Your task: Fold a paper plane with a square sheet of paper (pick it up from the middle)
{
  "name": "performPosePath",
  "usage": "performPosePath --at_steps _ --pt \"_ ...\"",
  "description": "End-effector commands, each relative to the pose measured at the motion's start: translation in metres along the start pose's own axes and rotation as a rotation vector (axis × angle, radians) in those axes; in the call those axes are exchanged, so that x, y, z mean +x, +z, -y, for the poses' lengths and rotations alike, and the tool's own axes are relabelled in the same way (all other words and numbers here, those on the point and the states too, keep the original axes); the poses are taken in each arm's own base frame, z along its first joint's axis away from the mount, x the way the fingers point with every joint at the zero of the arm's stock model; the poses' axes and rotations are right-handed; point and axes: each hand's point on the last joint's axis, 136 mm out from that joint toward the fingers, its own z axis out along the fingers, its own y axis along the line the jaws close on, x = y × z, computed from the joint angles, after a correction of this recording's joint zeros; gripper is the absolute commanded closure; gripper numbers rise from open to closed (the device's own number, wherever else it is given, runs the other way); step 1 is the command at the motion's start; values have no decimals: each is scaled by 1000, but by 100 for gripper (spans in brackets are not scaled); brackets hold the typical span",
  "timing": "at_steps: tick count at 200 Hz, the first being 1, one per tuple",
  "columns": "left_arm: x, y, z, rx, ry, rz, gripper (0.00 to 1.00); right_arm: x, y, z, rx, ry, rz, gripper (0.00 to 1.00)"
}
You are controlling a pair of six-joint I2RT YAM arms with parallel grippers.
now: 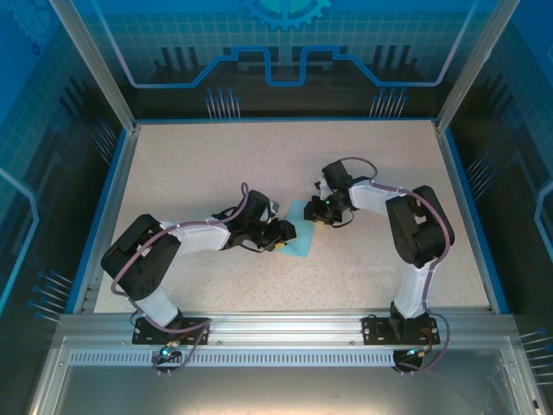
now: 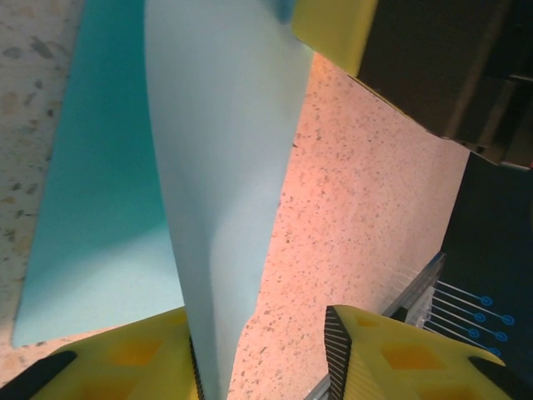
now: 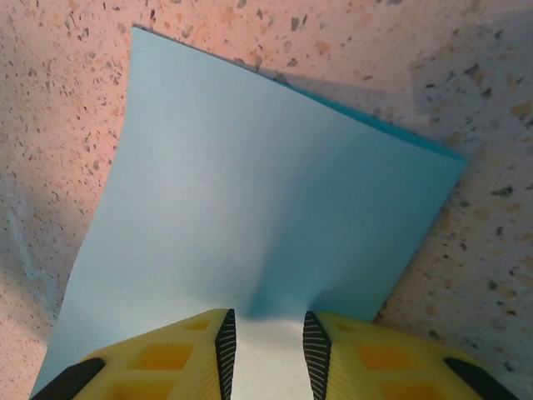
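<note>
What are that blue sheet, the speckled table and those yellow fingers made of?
Sheet: thin matte paper, it seems; it bends and lifts softly. Table: smooth and speckled, perhaps a stone-effect laminate or composite; the look leaves it open. Right fingers: likely moulded yellow plastic, with ribbed black pads, possibly rubber.

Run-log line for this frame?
light-blue square paper sheet: one flap raised | left gripper: open, flap beside finger | right gripper: paper between fingers, grip unclear

Overhead view bright, even, sharp; faint soft shadows on table point(image 1: 216, 164). Wrist views show warm pink-orange cast on tabletop. Square sheet of paper point(image 3: 250, 192) has only soft shading along its right edge. Nearest foreground slightly blurred.
</note>
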Motion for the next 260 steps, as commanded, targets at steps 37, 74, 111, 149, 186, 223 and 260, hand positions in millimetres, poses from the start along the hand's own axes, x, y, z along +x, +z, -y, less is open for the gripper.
performPosePath --at_steps 37,74,111,149,186,223,260 --pt "-9 0 41 107 50 -10 51 18 18 13 39 33 -75 68" --pt "-17 8 42 90 69 -1 54 18 17 13 31 33 -79 70" --pt "-23 21 29 55 55 1 57 12 7 5 -8 29 -58 70" --pt "-26 28 19 27 44 13 64 5 -17 -10 -94 7 -9 66" --pt "-26 28 11 0 35 24 72 15 -35 -18 -168 -18 -10 65" --pt "-26 28 5 -18 28 29 81 34 -41 -28 -251 -47 -54 66" --pt "-26 28 2 -27 26 34 87 47 -37 -31 -259 -66 -88 67"
